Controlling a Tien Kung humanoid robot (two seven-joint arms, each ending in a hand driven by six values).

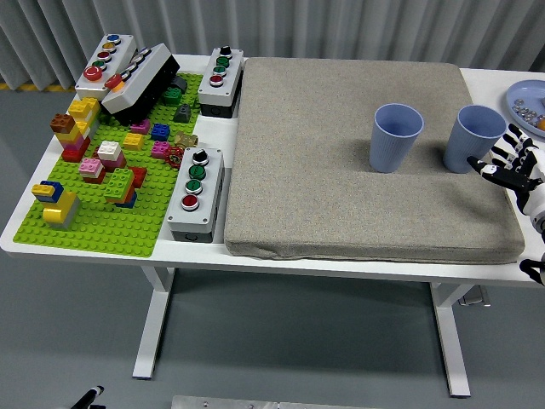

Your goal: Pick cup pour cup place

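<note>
Where the white table (281,260) shows its near edge at the bottom of the head view, we see a bare white strip in front of a grey mat (358,170) that covers the middle and right of the top. On the left lies a green baseplate (102,230) with coloured bricks (106,166) scattered over it, and just right of it, against the mat's left edge, stands a grey button box (195,194) with a black knob, two green buttons and a red button.

Farther in, our right hand (513,167) comes in from the right edge over the mat's right side, its fingers spread wide and holding nothing. It sits just beside the right cup (474,138), close to the cup's right wall; we cannot tell whether a fingertip touches it. This blue cup stands upright on the mat. The left cup (396,136), also blue and upright, stands on the mat well clear of the hand and near its neighbour, not touching it.

Beyond these, a blue plate (521,95) with small bits on it shows at the right edge. At the far left, a second button box (220,80) and two more, one tilted (140,83) against another (106,61), sit by the baseplate's far end.
</note>
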